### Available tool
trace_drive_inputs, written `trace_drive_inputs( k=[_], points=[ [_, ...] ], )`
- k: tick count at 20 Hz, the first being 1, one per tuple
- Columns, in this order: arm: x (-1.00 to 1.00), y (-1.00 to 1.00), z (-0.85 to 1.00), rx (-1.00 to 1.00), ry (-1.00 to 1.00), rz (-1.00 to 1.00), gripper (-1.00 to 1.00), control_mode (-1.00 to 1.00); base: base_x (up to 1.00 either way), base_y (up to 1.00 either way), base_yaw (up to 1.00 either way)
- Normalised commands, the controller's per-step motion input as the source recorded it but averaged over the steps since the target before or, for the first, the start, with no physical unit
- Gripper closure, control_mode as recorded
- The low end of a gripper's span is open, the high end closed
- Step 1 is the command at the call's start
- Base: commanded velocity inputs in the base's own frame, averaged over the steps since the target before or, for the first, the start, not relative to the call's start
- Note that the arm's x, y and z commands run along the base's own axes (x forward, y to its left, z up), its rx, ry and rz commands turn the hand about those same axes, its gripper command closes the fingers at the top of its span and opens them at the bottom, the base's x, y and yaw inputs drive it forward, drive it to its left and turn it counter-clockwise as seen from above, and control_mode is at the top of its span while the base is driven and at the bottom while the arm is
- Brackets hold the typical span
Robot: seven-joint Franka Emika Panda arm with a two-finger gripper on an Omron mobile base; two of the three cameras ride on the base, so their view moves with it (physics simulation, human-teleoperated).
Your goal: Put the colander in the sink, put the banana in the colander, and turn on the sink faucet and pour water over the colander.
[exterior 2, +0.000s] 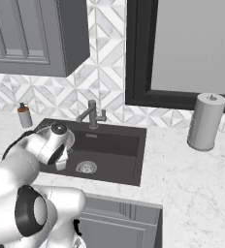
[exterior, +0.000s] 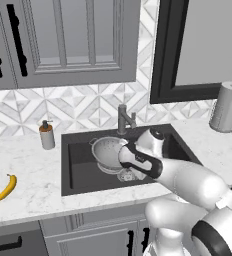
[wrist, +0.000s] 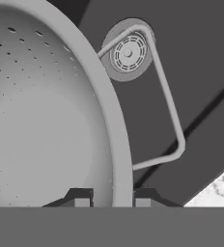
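— Claw [wrist: 112, 202]?
— Clamped across the rim of the round silver-grey perforated metal colander [wrist: 41, 111], inside the matte black rectangular sink [exterior: 83, 170].
— Banana?
— Small curved yellow banana [exterior: 6, 188] lies on the white marble counter [exterior: 28, 170], left.

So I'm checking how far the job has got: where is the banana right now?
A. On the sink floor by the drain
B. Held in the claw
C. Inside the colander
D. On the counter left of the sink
D: the banana lies on the marble counter left of the sink, while the claw is shut on the colander rim.
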Motion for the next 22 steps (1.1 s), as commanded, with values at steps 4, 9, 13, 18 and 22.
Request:
trace_drive_inputs(
  k=[4, 9, 13, 18, 22],
  points=[
    [0.02, -0.55, -0.03, 0.00, 0.02, 0.02, 1.00, -1.00, 0.00, 0.00, 0.00],
    [0.25, -0.57, 0.00, 0.00, 0.04, 0.06, 1.00, -1.00, 0.00, 0.00, 0.00],
    [0.21, -0.48, -0.03, 0.00, 0.05, 0.11, 1.00, -1.00, 0.00, 0.00, 0.00],
    [0.22, -0.42, -0.07, 0.00, 0.00, 0.18, 1.00, -1.00, 0.00, 0.00, 0.00],
    [0.22, -0.42, -0.09, 0.00, 0.00, 0.23, 1.00, -1.00, 0.00, 0.00, 0.00]
  ],
)
